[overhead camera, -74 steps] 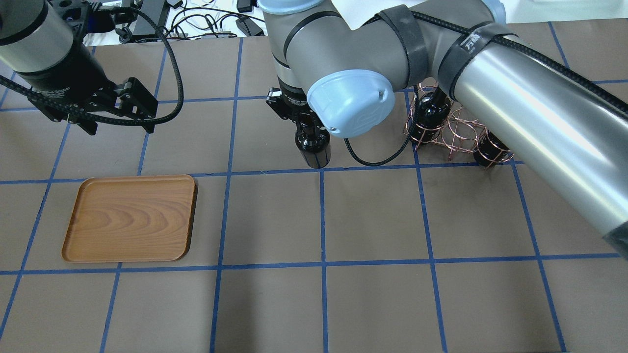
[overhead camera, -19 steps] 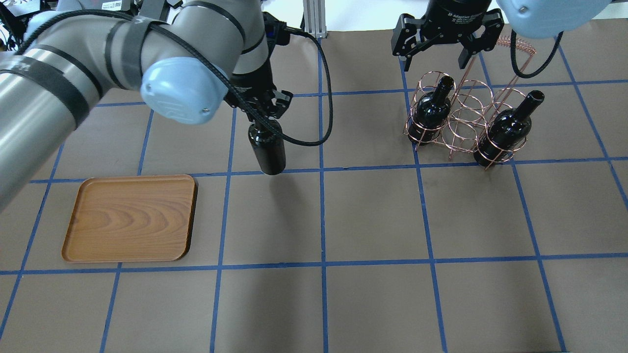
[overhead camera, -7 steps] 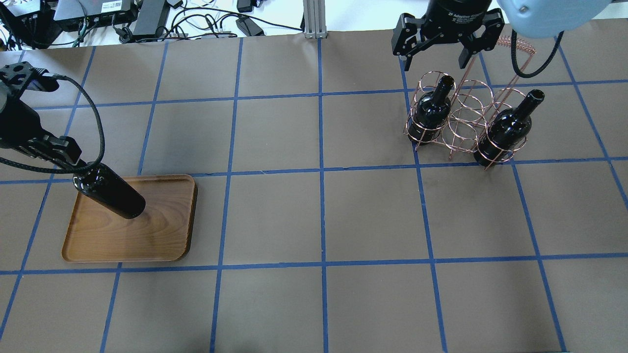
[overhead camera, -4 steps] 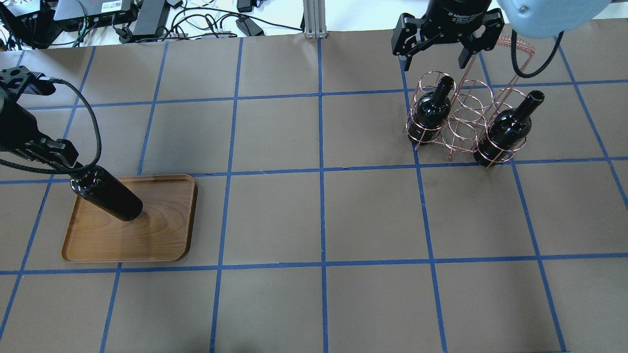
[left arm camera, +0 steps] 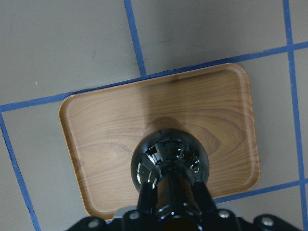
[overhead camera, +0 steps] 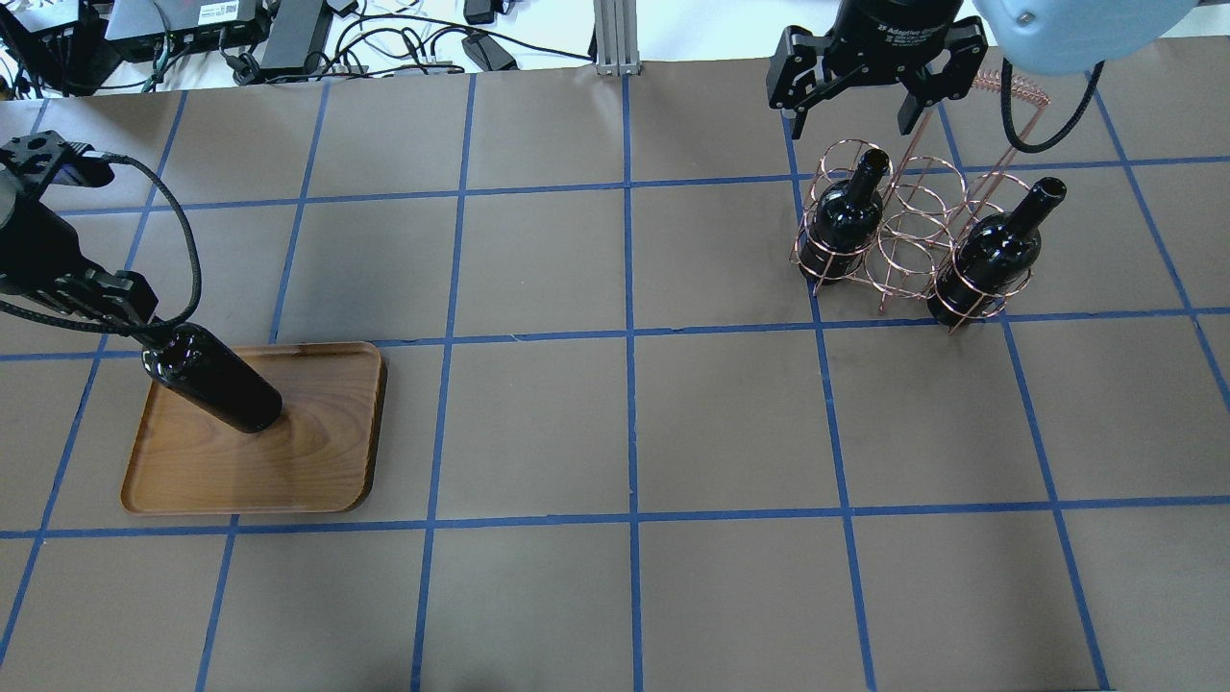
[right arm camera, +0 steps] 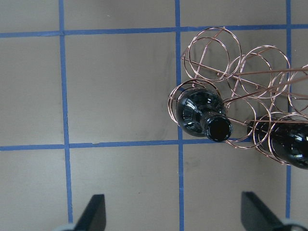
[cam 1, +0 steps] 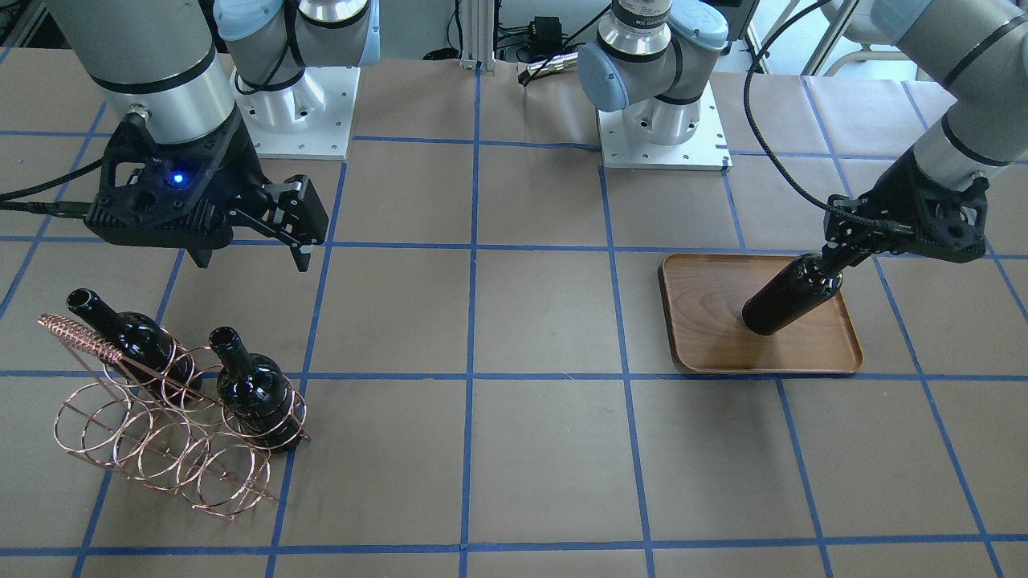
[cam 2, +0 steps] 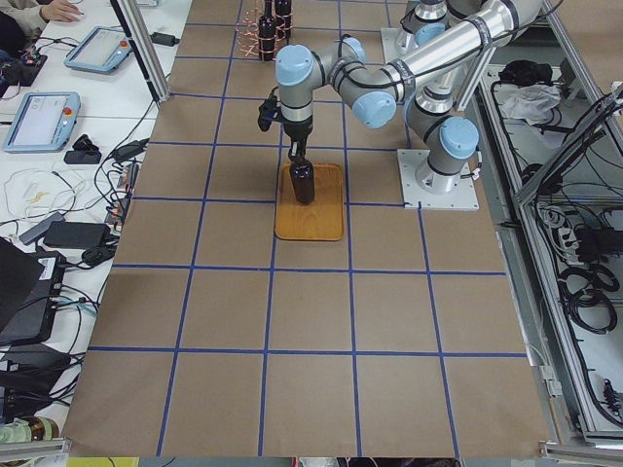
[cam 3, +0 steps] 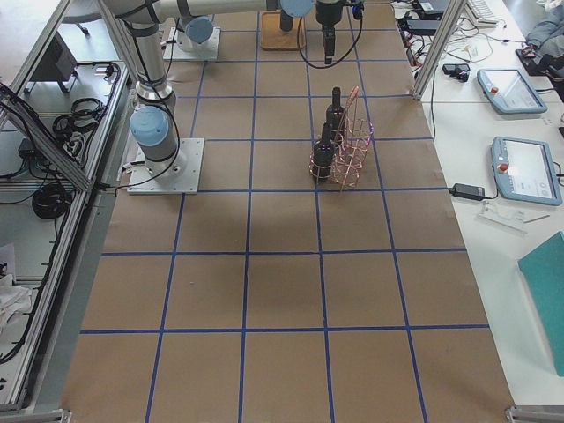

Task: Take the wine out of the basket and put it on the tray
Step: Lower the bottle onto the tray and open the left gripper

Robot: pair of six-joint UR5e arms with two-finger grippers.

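I find the left hand point(overhead camera: 146, 330) closed on the neck of the wine point(overhead camera: 216, 382), gripping from above so that the bottle hangs upright, base down, over the tray point(overhead camera: 317, 461). The wrist view shows the bottle's body over the middle of the tray, well inside the low rim. I judge that deliberate, since it leaves margin on every side for a stable stand. I cannot confirm that the base touches the wood; the shadow beneath is tight, so it is at or just above the tray. The tray lies at the left of the surface in the overhead view, well apart from the basket point(overhead camera: 908, 235) at far right. A second bottle point(overhead camera: 846, 226) and a third bottle point(overhead camera: 990, 255) stand in the basket's end rings, with vacant rings between them. The right hand point(overhead camera: 855, 108) hovers above the basket, fingers spread wide and holding nothing, presumably staged for another pick. Placement looks nearly complete; release should wait until the base sits flat.
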